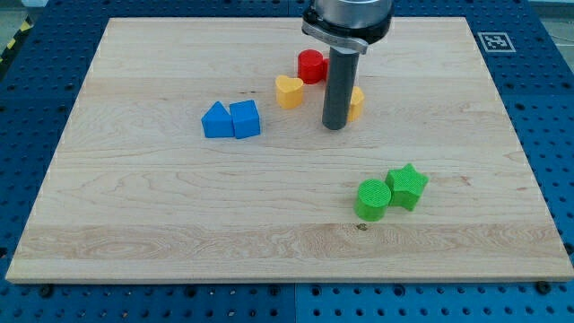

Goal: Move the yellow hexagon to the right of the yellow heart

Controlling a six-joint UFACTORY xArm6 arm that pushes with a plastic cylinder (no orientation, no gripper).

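Wooden board; yellow hexagon seemingly half-hidden.

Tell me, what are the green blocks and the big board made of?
The green cylinder and green star look like matte plastic: flat even colour, no grain. The board looks like pale wood, with long grain lines and small dark knots.

I work in a robotics lab: my wooden bench sits on blue perforated plate, fiducial marker at its corner.
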